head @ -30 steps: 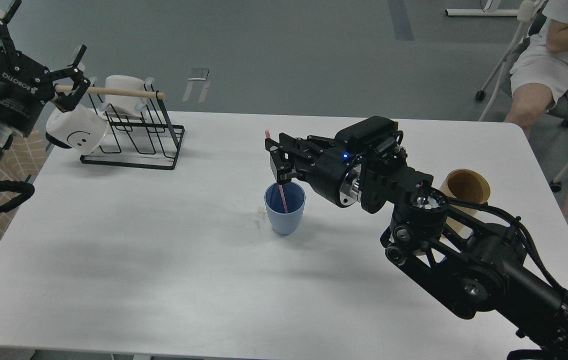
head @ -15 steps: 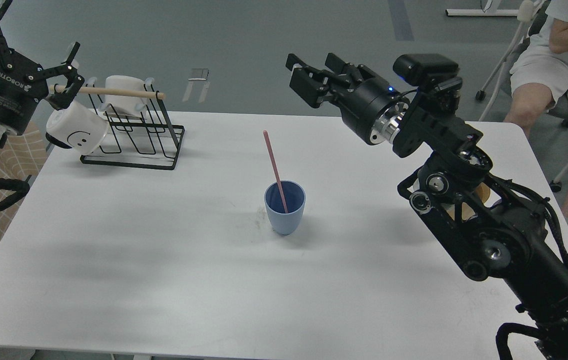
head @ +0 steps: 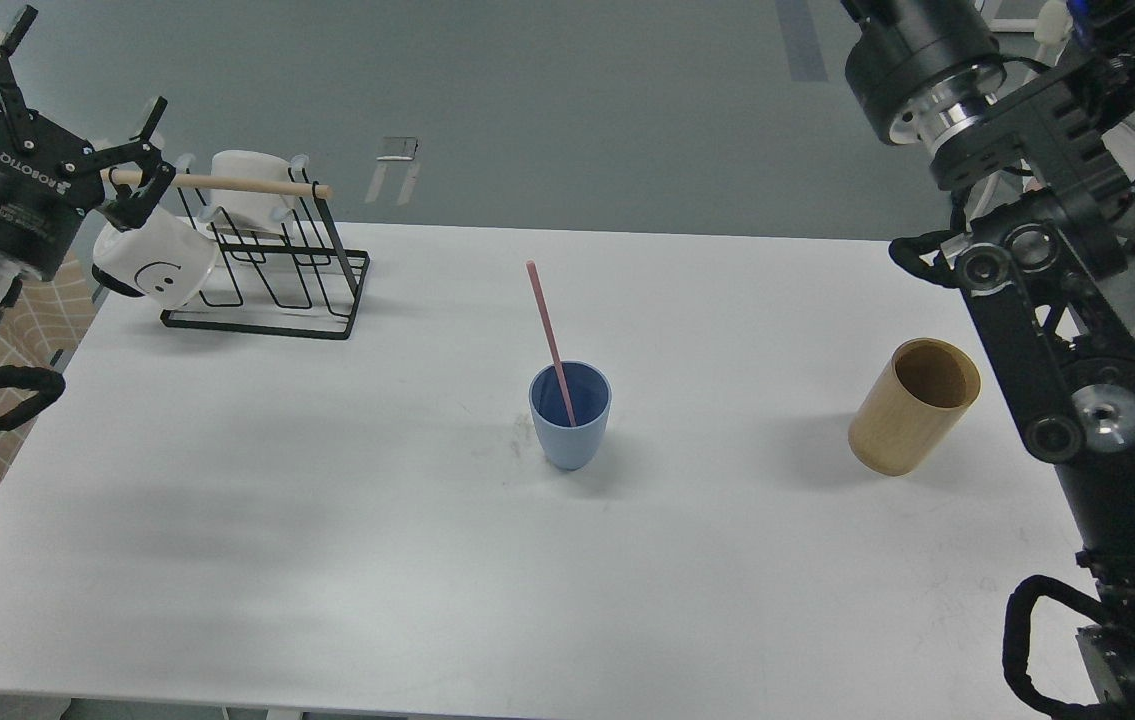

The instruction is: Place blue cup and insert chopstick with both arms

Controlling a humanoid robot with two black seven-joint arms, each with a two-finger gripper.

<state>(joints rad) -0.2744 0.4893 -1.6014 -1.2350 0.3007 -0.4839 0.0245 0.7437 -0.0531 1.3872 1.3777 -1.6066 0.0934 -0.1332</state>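
Blue cup upright at table centre, chopstick leaning inside, tip up-left. Wooden cylinder to the right. Far left, left gripper spread wide, empty. Right gripper out of frame.

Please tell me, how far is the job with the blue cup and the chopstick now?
It looks essentially finished. Done: the blue cup stands upright on the white table, and the pink chopstick leans inside it. In hand: nothing; the left gripper is open and empty near the mug rack, and the right arm's gripper is out of view. Left: apparently nothing.
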